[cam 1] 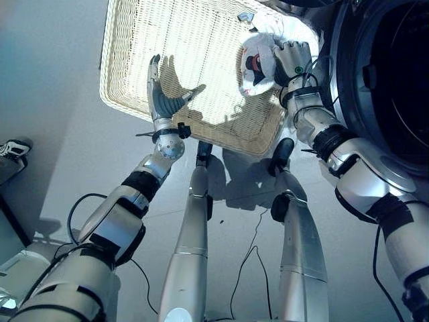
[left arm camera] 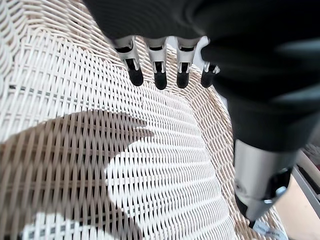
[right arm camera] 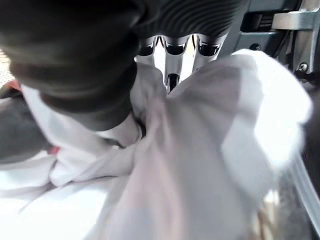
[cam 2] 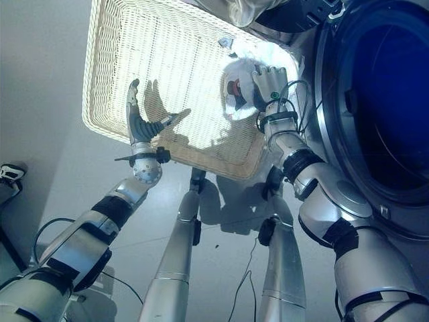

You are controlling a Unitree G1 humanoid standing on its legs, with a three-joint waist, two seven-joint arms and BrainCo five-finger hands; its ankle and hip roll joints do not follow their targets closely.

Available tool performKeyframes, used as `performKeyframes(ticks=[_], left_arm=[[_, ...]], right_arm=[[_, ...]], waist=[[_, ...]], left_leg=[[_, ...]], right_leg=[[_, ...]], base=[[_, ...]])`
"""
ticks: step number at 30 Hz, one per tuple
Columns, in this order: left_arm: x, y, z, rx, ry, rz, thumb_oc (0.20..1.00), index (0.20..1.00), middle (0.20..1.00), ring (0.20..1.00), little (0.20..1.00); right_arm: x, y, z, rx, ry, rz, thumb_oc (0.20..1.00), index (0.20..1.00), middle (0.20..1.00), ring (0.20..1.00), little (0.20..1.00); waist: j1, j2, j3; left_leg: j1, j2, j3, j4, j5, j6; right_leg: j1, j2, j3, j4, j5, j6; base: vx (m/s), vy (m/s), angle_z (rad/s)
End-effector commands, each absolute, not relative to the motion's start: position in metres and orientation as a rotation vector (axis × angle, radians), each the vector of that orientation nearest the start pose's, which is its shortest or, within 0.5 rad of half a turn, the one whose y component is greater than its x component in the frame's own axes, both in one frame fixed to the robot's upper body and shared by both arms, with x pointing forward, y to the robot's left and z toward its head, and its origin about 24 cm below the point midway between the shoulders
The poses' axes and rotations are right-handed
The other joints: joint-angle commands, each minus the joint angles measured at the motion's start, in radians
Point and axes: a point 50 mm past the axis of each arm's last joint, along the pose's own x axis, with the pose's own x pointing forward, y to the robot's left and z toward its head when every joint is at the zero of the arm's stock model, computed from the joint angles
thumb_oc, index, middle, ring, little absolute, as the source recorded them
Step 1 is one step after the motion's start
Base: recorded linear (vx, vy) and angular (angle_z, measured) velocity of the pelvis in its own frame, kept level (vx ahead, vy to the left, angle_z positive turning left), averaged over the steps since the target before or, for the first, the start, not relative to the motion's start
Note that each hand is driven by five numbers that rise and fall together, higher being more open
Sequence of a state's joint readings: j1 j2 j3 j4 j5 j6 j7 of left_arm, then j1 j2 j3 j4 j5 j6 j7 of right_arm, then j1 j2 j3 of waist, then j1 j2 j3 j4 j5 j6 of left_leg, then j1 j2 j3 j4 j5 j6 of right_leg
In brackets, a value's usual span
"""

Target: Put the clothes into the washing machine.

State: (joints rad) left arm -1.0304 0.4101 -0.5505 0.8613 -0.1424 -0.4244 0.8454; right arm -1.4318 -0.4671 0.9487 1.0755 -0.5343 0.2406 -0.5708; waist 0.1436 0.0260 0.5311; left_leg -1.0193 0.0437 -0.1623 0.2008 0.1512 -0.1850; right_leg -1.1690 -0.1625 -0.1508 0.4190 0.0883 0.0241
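upper right i see my right hand (cam 1: 292, 62) clenched in the white garment (cam 1: 258, 59) (basket (cam 1: 134, 80) corner, beside the washing machine (cam 1: 395, 80)); left hand (cam 1: 159, 100) open mid-frame.

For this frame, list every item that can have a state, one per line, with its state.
Washing machine door: open, drum dark inside.
Wicker basket: upright, mostly bare inside.
White garment: bunched in the right hand over the basket's far corner.
Right hand: shut on the garment.
Left hand: open, fingers straight over the basket.
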Motion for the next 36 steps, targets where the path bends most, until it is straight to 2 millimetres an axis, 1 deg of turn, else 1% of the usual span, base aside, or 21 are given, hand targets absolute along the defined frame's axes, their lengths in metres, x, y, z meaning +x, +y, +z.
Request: performKeyframes(ticks=[1,6,9,11,12,14,15,16,17,18,20,21,22,23,24,26,29,30,33,35,36], left_arm=[[0.383,0.136,0.231,0.231,-0.774,0.424,1.000,1.000,1.000,1.000,1.000],[0.382,0.134,0.228,0.222,-0.772,0.426,1.000,1.000,1.000,1.000,1.000],[0.382,0.133,0.227,0.220,-0.771,0.427,1.000,1.000,1.000,1.000,1.000],[0.382,0.133,0.226,0.218,-0.771,0.428,1.000,1.000,1.000,1.000,1.000],[0.381,0.133,0.226,0.218,-0.771,0.427,1.000,1.000,1.000,1.000,1.000],[0.381,0.133,0.226,0.218,-0.771,0.427,1.000,1.000,1.000,1.000,1.000],[0.381,0.134,0.226,0.216,-0.770,0.428,1.000,1.000,1.000,1.000,1.000],[0.381,0.134,0.226,0.216,-0.770,0.428,1.000,1.000,1.000,1.000,1.000],[0.382,0.139,0.226,0.212,-0.760,0.433,1.000,1.000,1.000,1.000,1.000],[0.381,0.145,0.222,0.210,-0.750,0.438,1.000,1.000,1.000,1.000,1.000],[0.380,0.149,0.221,0.208,-0.743,0.444,1.000,1.000,1.000,1.000,1.000],[0.379,0.153,0.219,0.210,-0.737,0.457,1.000,1.000,1.000,1.000,1.000],[0.379,0.154,0.219,0.210,-0.736,0.460,1.000,1.000,1.000,1.000,1.000],[0.378,0.157,0.218,0.212,-0.732,0.473,1.000,1.000,1.000,1.000,1.000],[0.378,0.157,0.218,0.213,-0.731,0.474,1.000,1.000,1.000,1.000,1.000],[0.377,0.160,0.216,0.219,-0.726,0.489,1.000,1.000,1.000,1.000,1.000],[0.375,0.165,0.213,0.228,-0.721,0.506,1.000,1.000,1.000,1.000,1.000],[0.375,0.165,0.213,0.228,-0.721,0.506,1.000,1.000,1.000,1.000,1.000],[0.373,0.173,0.209,0.235,-0.711,0.533,1.000,1.000,1.000,1.000,1.000],[0.371,0.178,0.206,0.240,-0.708,0.548,1.000,1.000,1.000,1.000,1.000],[0.371,0.179,0.205,0.240,-0.708,0.551,1.000,1.000,1.000,1.000,1.000]], right_arm=[[0.421,-0.143,0.278,-1.723,-0.575,-0.486,0.200,0.200,0.200,0.200,0.200],[0.420,-0.141,0.276,-1.693,-0.587,-0.474,0.200,0.200,0.200,0.200,0.200],[0.421,-0.139,0.274,-1.631,-0.576,-0.461,0.200,0.200,0.200,0.200,0.200],[0.421,-0.139,0.269,-1.505,-0.539,-0.423,0.200,0.200,0.200,0.200,0.200],[0.422,-0.138,0.266,-1.415,-0.517,-0.400,0.200,0.200,0.200,0.200,0.200],[0.422,-0.138,0.266,-1.415,-0.517,-0.400,0.200,0.200,0.200,0.200,0.200],[0.422,-0.137,0.263,-1.319,-0.487,-0.376,0.200,0.200,0.200,0.200,0.200],[0.422,-0.137,0.263,-1.319,-0.487,-0.376,0.200,0.200,0.200,0.200,0.200],[0.421,-0.128,0.254,-0.834,-0.411,-0.262,0.200,0.200,0.200,0.200,0.200],[0.419,-0.122,0.248,-0.529,-0.371,-0.157,0.200,0.200,0.200,0.200,0.200],[0.416,-0.117,0.242,-0.347,-0.349,-0.085,0.200,0.200,0.200,0.200,0.200],[0.412,-0.115,0.239,-0.191,-0.340,-0.011,0.200,0.200,0.200,0.200,0.200],[0.411,-0.114,0.238,-0.159,-0.338,0.011,0.200,0.200,0.200,0.200,0.200],[0.406,-0.113,0.237,-0.014,-0.336,0.088,0.200,0.200,0.200,0.200,0.200],[0.406,-0.113,0.236,-0.005,-0.335,0.096,0.200,0.200,0.200,0.200,0.200],[0.399,-0.114,0.235,0.128,-0.352,0.162,0.200,0.200,0.200,0.200,0.200],[0.392,-0.119,0.238,0.236,-0.397,0.216,0.200,0.200,0.200,0.200,0.200],[0.392,-0.119,0.238,0.236,-0.397,0.216,0.200,0.200,0.200,0.200,0.200],[0.380,-0.129,0.245,0.387,-0.498,0.287,0.200,0.200,0.200,0.200,0.200],[0.372,-0.137,0.249,0.461,-0.565,0.312,0.200,0.200,0.200,0.200,0.200],[0.371,-0.138,0.250,0.470,-0.578,0.314,0.200,0.200,0.200,0.200,0.200]], waist=[[-0.017,0.094,-0.011],[-0.020,0.099,-0.011],[-0.021,0.101,-0.011],[-0.022,0.101,-0.011],[-0.023,0.101,-0.011],[-0.023,0.101,-0.011],[-0.025,0.101,-0.011],[-0.025,0.101,-0.011],[-0.030,0.101,-0.011],[-0.034,0.098,-0.011],[-0.039,0.094,-0.011],[-0.048,0.087,-0.011],[-0.050,0.084,-0.011],[-0.060,0.076,-0.011],[-0.061,0.074,-0.011],[-0.073,0.063,-0.011],[-0.086,0.051,-0.011],[-0.086,0.051,-0.011],[-0.105,0.038,-0.011],[-0.115,0.031,-0.011],[-0.117,0.029,-0.011]], left_leg=[[-0.036,-0.171,0.104,0.004,0.029,0.152],[-0.043,-0.172,0.111,0.008,0.028,0.153],[-0.044,-0.172,0.114,0.007,0.029,0.154],[-0.045,-0.171,0.114,0.007,0.029,0.154],[-0.046,-0.170,0.115,0.006,0.031,0.153],[-0.046,-0.170,0.115,0.006,0.031,0.153],[-0.046,-0.169,0.116,0.005,0.032,0.152],[-0.046,-0.169,0.116,0.005,0.032,0.152],[-0.044,-0.166,0.120,0.007,0.030,0.148],[-0.041,-0.162,0.124,0.010,0.027,0.145],[-0.038,-0.158,0.129,0.012,0.026,0.142],[-0.035,-0.151,0.135,0.013,0.023,0.140],[-0.035,-0.149,0.137,0.013,0.023,0.139],[-0.035,-0.143,0.142,0.012,0.025,0.136],[-0.035,-0.142,0.143,0.012,0.024,0.135],[-0.033,-0.136,0.147,0.012,0.025,0.133],[-0.029,-0.128,0.150,0.008,0.024,0.129],[-0.029,-0.128,0.150,0.008,0.024,0.129],[-0.023,-0.121,0.153,0.005,0.021,0.126],[-0.017,-0.117,0.153,0.001,0.017,0.125],[-0.017,-0.116,0.152,0.001,0.017,0.125]], right_leg=[[0.022,0.087,-0.086,-0.106,0.111,0.104],[0.013,0.088,-0.081,-0.109,0.116,0.103],[0.010,0.089,-0.079,-0.110,0.118,0.102],[0.009,0.089,-0.078,-0.111,0.119,0.101],[0.008,0.090,-0.077,-0.110,0.119,0.100],[0.008,0.090,-0.077,-0.110,0.119,0.100],[0.007,0.091,-0.076,-0.111,0.119,0.099],[0.007,0.091,-0.076,-0.111,0.119,0.099],[0.003,0.094,-0.069,-0.106,0.114,0.094],[0.004,0.097,-0.067,-0.100,0.107,0.090],[0.006,0.099,-0.065,-0.097,0.102,0.087],[0.005,0.101,-0.065,-0.091,0.097,0.086],[0.005,0.101,-0.065,-0.090,0.096,0.086],[0.004,0.102,-0.064,-0.089,0.095,0.085],[0.004,0.103,-0.063,-0.089,0.094,0.085],[0.003,0.106,-0.060,-0.085,0.094,0.085],[0.005,0.111,-0.054,-0.086,0.094,0.086],[0.005,0.111,-0.054,-0.086,0.094,0.086],[0.012,0.117,-0.043,-0.090,0.091,0.090],[0.019,0.120,-0.037,-0.093,0.088,0.091],[0.020,0.121,-0.036,-0.094,0.088,0.092]], base=[[0.00,0.000,0.00],[0.00,0.007,0.00],[0.00,0.000,0.00],[0.00,0.000,0.00],[0.00,0.000,0.00],[0.00,0.000,0.00],[0.00,0.000,0.00],[0.00,0.000,0.00],[0.01,0.036,0.00],[0.01,0.043,0.02],[0.00,0.033,0.03],[-0.01,0.033,-0.01],[-0.01,0.040,-0.04],[0.00,0.000,0.00],[0.00,0.000,0.00],[0.00,0.000,0.00],[0.00,0.000,0.00],[-0.01,0.002,-0.05],[-0.01,0.001,-0.04],[-0.02,-0.004,-0.05],[-0.02,-0.003,-0.08]])
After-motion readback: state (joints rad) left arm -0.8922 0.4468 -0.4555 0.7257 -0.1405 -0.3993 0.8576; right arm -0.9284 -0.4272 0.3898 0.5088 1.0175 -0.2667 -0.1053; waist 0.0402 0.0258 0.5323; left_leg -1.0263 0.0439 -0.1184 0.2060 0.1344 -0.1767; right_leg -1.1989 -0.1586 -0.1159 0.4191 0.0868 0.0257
